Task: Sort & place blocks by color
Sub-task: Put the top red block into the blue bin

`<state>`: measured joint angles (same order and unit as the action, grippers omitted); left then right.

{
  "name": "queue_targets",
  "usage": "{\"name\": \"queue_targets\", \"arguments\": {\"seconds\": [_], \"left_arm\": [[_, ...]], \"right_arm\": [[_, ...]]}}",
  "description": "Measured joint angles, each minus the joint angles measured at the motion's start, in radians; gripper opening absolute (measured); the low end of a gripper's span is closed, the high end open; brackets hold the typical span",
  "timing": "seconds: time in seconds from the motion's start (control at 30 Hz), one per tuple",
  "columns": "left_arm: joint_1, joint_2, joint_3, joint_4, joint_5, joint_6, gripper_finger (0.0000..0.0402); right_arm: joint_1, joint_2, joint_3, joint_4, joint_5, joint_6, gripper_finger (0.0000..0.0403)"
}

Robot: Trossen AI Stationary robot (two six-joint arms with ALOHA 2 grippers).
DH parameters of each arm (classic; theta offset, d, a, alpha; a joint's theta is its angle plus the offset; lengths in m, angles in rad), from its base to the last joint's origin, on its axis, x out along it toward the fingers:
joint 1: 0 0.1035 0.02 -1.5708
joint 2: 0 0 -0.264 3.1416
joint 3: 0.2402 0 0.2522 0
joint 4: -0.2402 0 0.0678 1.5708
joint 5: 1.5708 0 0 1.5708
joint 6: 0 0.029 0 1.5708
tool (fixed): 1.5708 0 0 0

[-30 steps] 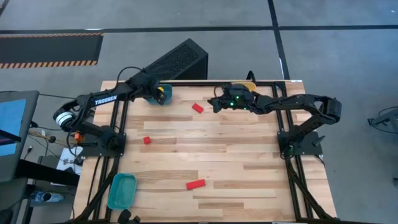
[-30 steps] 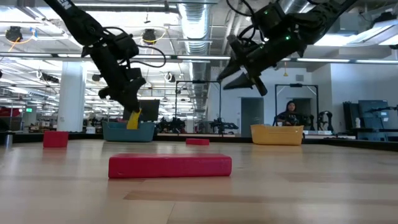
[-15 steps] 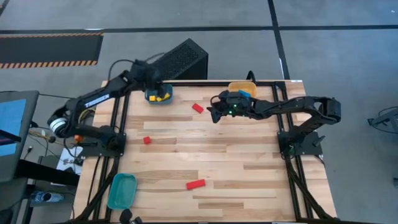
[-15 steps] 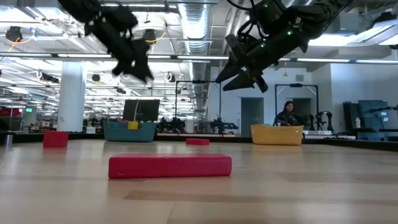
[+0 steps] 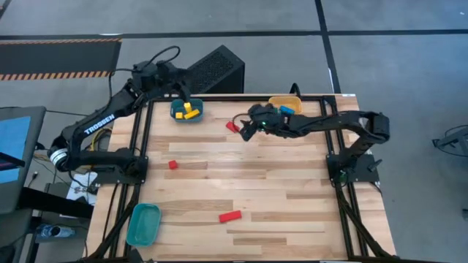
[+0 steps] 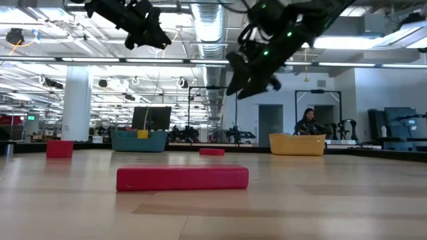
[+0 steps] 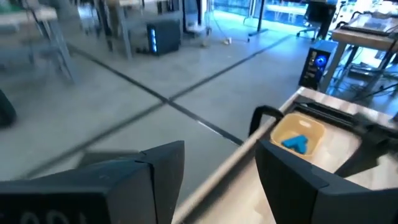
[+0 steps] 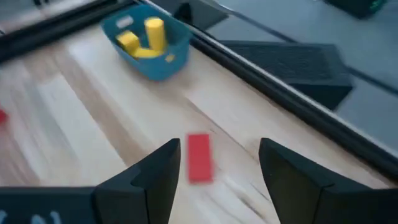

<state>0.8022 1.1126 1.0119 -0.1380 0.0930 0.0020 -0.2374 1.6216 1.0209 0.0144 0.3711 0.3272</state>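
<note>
My right gripper (image 8: 214, 168) is open and hovers above a red bar block (image 8: 199, 157) near the table's far edge; the block (image 5: 232, 126) lies flat on the wood just ahead of the fingers. My left gripper (image 5: 181, 89) is open and raised high over the far-left corner, behind the teal bin (image 5: 187, 111), which holds yellow blocks (image 8: 146, 38). An orange bin (image 5: 284, 106) holds a blue block (image 7: 296, 142). A red cube (image 5: 172, 164) and another red bar (image 5: 229, 216) rest flat on the table.
A second teal bin (image 5: 143, 223) sits at the near-left corner. A black box (image 5: 212, 69) stands beyond the far edge. The middle of the table is bare wood. A person (image 6: 309, 123) shows far off in the room.
My left gripper let go of a yellow block into the far teal bin, then rose and drew back toward the far-left corner. My right gripper moved a little toward the table's left, opening wider above the red bar near the far edge.
</note>
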Motion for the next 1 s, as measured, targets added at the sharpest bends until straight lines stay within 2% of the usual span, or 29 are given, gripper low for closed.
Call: {"name": "queue_targets", "arguments": {"seconds": [0.1, 0.27, 0.5, 0.63, 0.73, 0.87, 1.0], "left_arm": [[-0.005, 0.0, 0.0, -0.056, 0.0, -0.079, 0.0184], [-0.006, 0.0, -0.001, -0.194, -0.01, -0.128, 0.0184], [-0.024, 0.0, -0.001, -0.344, -0.007, -0.155, 0.0184], [-0.043, 0.0, -0.001, -0.36, -0.011, -0.145, 0.0184], [-0.057, 0.0, -0.001, -0.36, -0.05, -0.14, 0.0184], [-0.058, 0.0, -0.001, -0.359, -0.098, -0.138, 0.0184], [-0.058, 0.0, -0.001, -0.359, -0.101, -0.138, 0.0184]], "right_arm": [[0.003, 0.08, 0.04, -0.027, -0.06, 0.034, 0.024], [0.037, 0.21, 0.148, -0.11, -0.001, 0.039, 0.024], [0.016, 0.38, 0.346, -0.33, -0.01, 0.076, 0.024], [-0.01, 0.45, 0.456, -0.438, -0.013, 0.075, 0.024], [-0.034, 0.485, 0.517, -0.489, -0.028, 0.071, 0.024], [-0.072, 0.53, 0.567, -0.511, -0.15, 0.064, 0.024], [-0.09, 0.542, 0.596, -0.539, -0.164, 0.022, 0.0235]]}}
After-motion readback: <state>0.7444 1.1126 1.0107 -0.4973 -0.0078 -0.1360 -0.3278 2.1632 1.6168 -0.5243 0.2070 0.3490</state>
